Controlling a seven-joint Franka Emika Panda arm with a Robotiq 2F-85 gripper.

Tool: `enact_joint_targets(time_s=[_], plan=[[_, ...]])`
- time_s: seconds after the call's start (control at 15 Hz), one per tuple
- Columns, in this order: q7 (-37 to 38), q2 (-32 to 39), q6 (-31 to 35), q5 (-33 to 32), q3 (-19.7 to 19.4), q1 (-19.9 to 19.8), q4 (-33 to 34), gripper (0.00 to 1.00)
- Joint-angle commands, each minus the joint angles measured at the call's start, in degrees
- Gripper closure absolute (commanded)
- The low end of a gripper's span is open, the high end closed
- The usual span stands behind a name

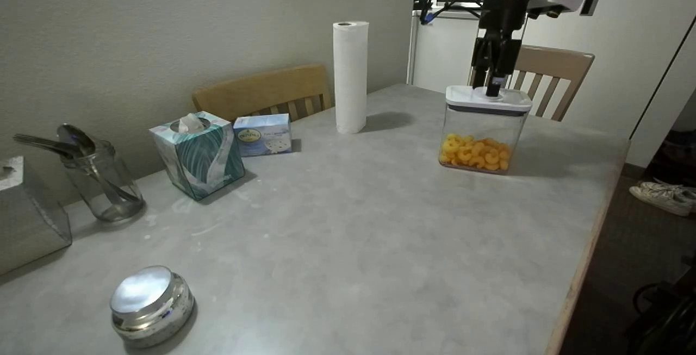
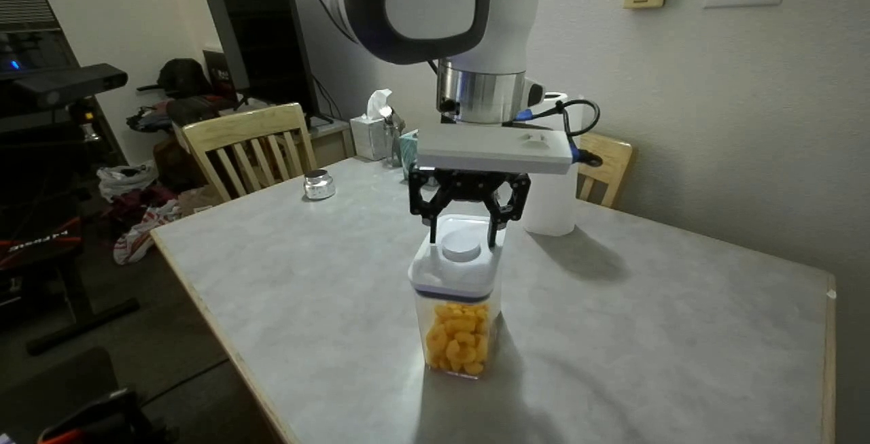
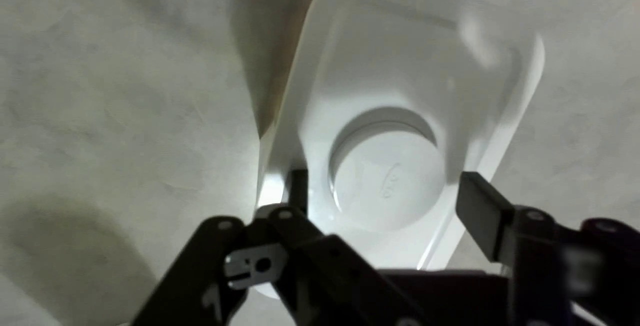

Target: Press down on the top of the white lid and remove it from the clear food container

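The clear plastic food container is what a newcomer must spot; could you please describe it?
In an exterior view, the grey table bears a tall white paper towel roll. Right of it, below the black gripper, stands the clear container. Only it has a white plastic lid over curved yellow pieces.

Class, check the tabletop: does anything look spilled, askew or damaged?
Only the pale streaks on the gray tabletop near the teal tissue box, in an exterior view: they look whiter than the surface around them, cause unclear. The clear food container stands upright, white lid on, yellow-orange pieces inside.
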Motion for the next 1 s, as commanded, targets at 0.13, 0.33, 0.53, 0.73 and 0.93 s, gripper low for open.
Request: enact_joint_targets(time_s=[0.13,0.33,0.53,0.73,0.93], plan=[[2.5,0.2,-0.1,-1.5,0.1,0.4,0.1,0.66],[4.7,-0.3,0.0,-1.7,0.0,0.5,-0.3,0.72],[7.0,-1.0,-0.1,-2.3,-0.2,0.7,-0.4,0.72],[8.9,-2.3,-0.5,-3.3,-0.2,1.0,-0.7,0.72],[8.3,-3.3,-0.9,-1.8,0.6,0.5,-0.8,0.72]])
